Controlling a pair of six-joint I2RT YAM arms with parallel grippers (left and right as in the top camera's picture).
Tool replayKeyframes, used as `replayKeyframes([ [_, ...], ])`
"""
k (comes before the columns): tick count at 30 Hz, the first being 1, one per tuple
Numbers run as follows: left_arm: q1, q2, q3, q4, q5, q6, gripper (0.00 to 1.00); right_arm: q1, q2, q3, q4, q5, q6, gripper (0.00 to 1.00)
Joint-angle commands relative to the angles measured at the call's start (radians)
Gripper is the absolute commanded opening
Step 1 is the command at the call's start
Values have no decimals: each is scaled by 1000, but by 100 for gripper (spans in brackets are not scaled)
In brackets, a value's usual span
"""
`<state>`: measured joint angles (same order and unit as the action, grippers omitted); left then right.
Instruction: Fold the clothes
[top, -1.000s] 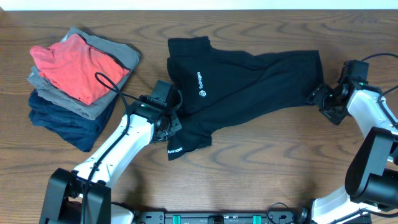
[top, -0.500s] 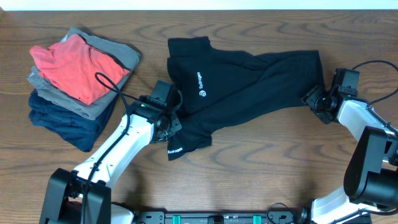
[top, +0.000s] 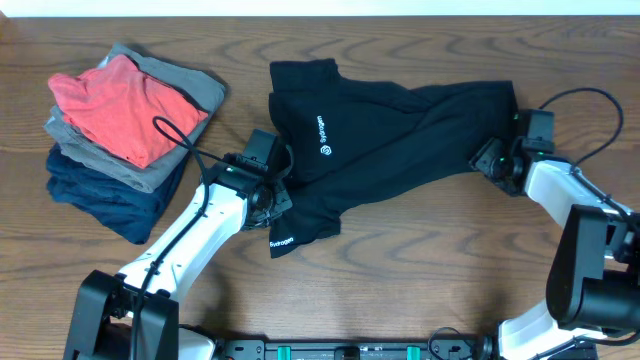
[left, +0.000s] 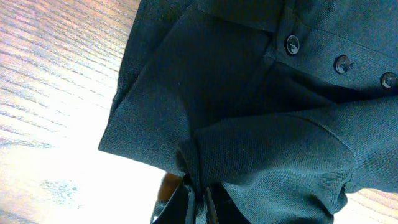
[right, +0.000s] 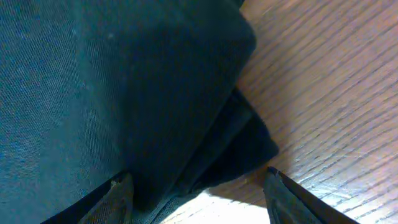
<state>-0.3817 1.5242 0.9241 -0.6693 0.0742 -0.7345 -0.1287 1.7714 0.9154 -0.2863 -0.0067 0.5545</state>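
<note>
Black T-shirt (top: 390, 130): soft, limp, light, probably best pinched at hem corners; left gripper (left: 199, 194) clamped on a fold, right gripper (right: 198, 186) jaws apart astride the hem toward the table's (top: 420, 280) right edge

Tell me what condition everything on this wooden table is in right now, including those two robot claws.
Black short-sleeved shirt of soft fabric: lying rumpled and spread across the table, not yet folded neatly.
Left gripper: shut on a fold of the shirt.
Right gripper: open, fingers either side of the shirt's corner.
Pile of red-orange, grey and navy garments: folded and stacked, red-orange on top.
</note>
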Motion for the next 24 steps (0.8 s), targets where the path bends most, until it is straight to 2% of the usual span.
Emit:
replayKeyframes([
  [1, 3, -3, -4, -3, -15, 9, 8, 11, 15, -27, -25, 51, -9, 66],
  [8, 3, -3, -4, -2, -15, 9, 8, -19, 14, -27, -20, 88, -13, 69],
  [24, 3, -3, -4, -2, -15, 9, 8, -47, 5, -27, -90, 86, -43, 64],
])
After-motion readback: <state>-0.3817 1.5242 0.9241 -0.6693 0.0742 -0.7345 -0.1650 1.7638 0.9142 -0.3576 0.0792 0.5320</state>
